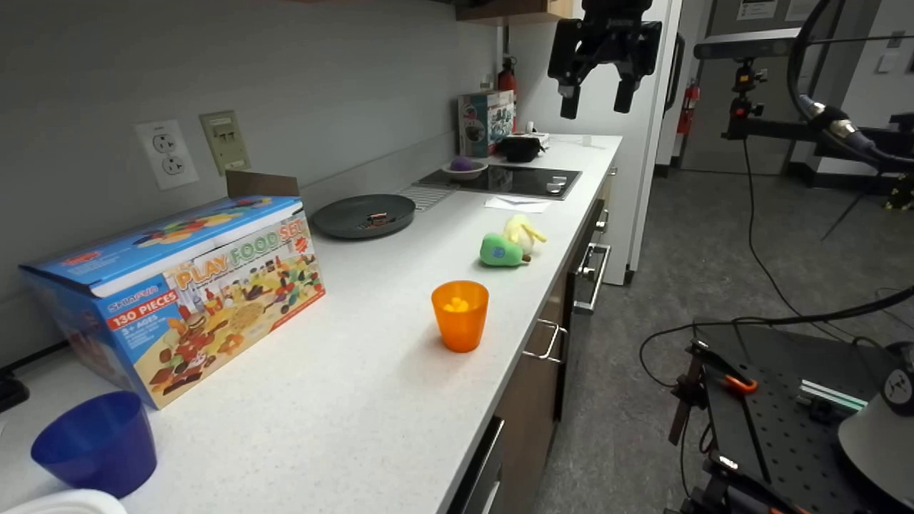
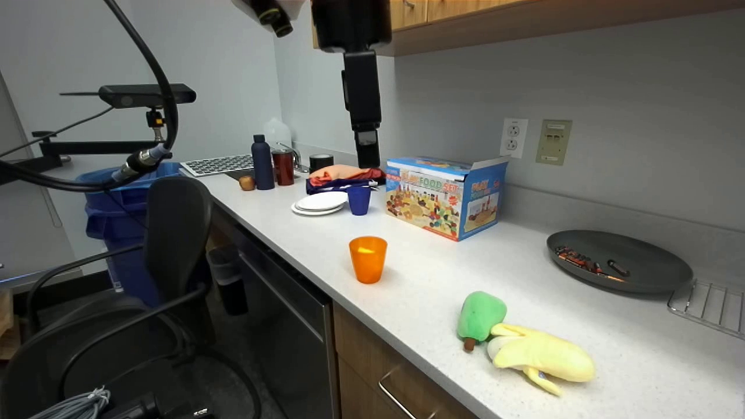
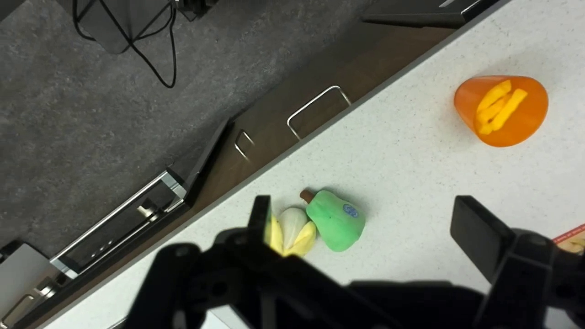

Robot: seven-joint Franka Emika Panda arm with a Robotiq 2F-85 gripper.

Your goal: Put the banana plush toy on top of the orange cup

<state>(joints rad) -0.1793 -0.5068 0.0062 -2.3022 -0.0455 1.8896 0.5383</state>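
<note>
The banana plush toy is pale yellow with a whitish peeled end and lies on the counter in both exterior views (image 1: 523,232) (image 2: 550,356). In the wrist view the banana plush toy (image 3: 292,225) is partly hidden behind a finger. The orange cup stands upright on the counter in both exterior views (image 1: 460,330) (image 2: 368,262), apart from the toy. In the wrist view the orange cup (image 3: 525,121) is at the upper right, with yellow strips inside. My gripper is open and empty, high above the counter in all views (image 1: 596,103) (image 2: 368,154) (image 3: 365,219).
A green pear plush (image 2: 481,317) lies right beside the banana toy. A play food box (image 1: 235,285) and a dark pan (image 2: 634,279) stand towards the wall. A dark blue cup (image 1: 100,446) stands near white plates (image 2: 321,201). The counter's front edge (image 3: 320,132) is near the toys.
</note>
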